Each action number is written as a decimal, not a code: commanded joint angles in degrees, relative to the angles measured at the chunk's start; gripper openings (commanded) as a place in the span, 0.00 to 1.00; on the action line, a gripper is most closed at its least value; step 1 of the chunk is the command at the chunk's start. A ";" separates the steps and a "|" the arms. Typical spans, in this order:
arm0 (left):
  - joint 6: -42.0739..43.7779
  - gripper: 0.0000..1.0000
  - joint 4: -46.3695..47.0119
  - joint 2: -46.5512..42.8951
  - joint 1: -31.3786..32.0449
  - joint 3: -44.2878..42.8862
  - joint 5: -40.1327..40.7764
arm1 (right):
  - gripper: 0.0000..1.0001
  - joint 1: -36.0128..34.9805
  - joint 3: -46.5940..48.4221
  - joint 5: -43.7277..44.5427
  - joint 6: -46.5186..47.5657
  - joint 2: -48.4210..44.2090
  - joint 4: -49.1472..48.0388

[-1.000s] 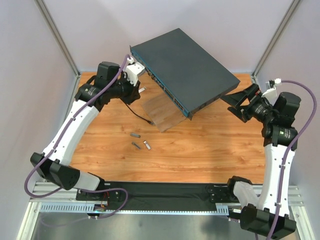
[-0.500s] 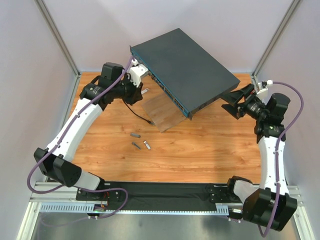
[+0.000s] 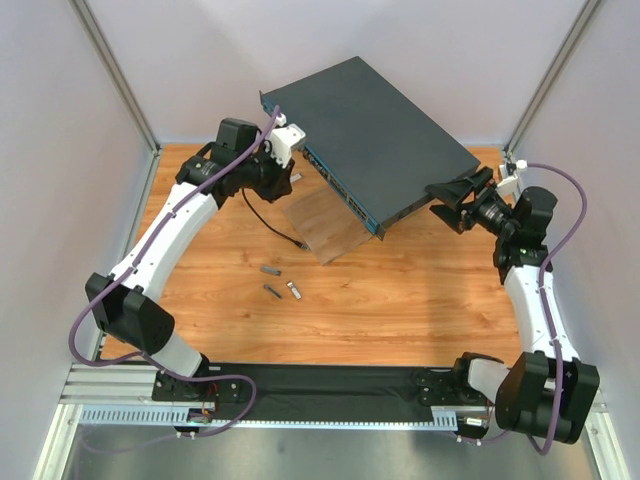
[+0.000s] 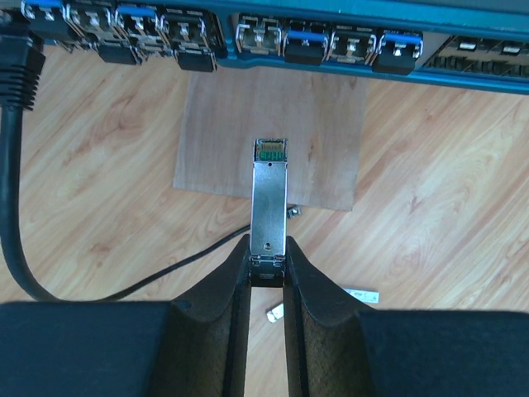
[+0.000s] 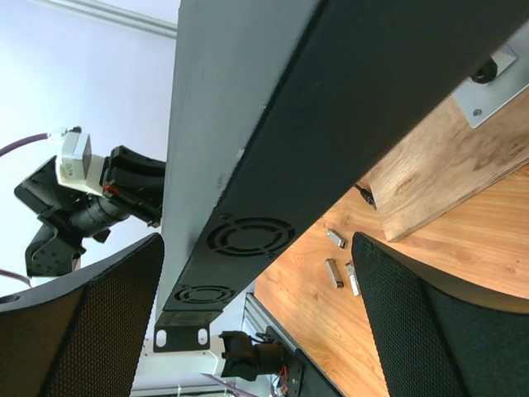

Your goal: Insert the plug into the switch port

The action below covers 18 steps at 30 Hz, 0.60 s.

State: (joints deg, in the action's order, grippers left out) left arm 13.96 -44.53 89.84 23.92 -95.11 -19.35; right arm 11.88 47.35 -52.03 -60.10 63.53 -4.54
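- At the left gripper [image 4: 267, 252]: plug [image 4: 269, 194], 1 slim silver metal module with a green contact edge at its free end. The jaws are clamped on its rear end and the body points straight out toward the ports [image 4: 307, 43].
- Position: the plug tip is near the switch [image 3: 370, 125] front but has not entered any port. It hangs over the wooden board [image 4: 215, 132].
- Handling, judged: light, rigid and smooth-sided, so it could slip or twist in a narrow pinch. The contact edge looks fragile. It is best held at the rear, leaving the front free to enter.
- Switch: large, flat, dark grey, with a teal front edge. It is probably heavy and stiff, and best steadied by its sides. It sits skewed at the far side of the table [image 3: 430, 290], front edge over the board.
- Right gripper [image 5: 256, 248]: jaws spread wide on either side of the switch's vented end, gripping nothing. Whether they touch it cannot be told.
- Ports: several are already filled, and a black cable [image 4: 10, 182] is plugged in at far left.
- Surface: hard, level, orange wood-grain table. 3 spare modules [image 3: 271, 291] lie loose near the middle.
- Room: pale plain walls [image 3: 200, 60] on 3 sides.
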 commanded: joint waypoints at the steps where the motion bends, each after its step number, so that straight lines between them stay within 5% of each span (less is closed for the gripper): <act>1: -0.59 0.00 3.75 -0.81 0.42 -1.75 -1.03 | 0.96 -0.89 -1.21 2.19 -1.95 0.19 -5.92; 18: -2.35 0.00 7.35 0.51 1.39 -1.83 -2.45 | 0.73 -1.95 -3.41 3.87 -5.21 1.25 -10.41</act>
State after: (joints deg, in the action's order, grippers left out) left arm 12.73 -40.07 89.95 24.69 -95.11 -21.50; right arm 10.17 43.88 -49.52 -64.75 64.49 -12.64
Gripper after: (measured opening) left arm 0.246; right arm 0.749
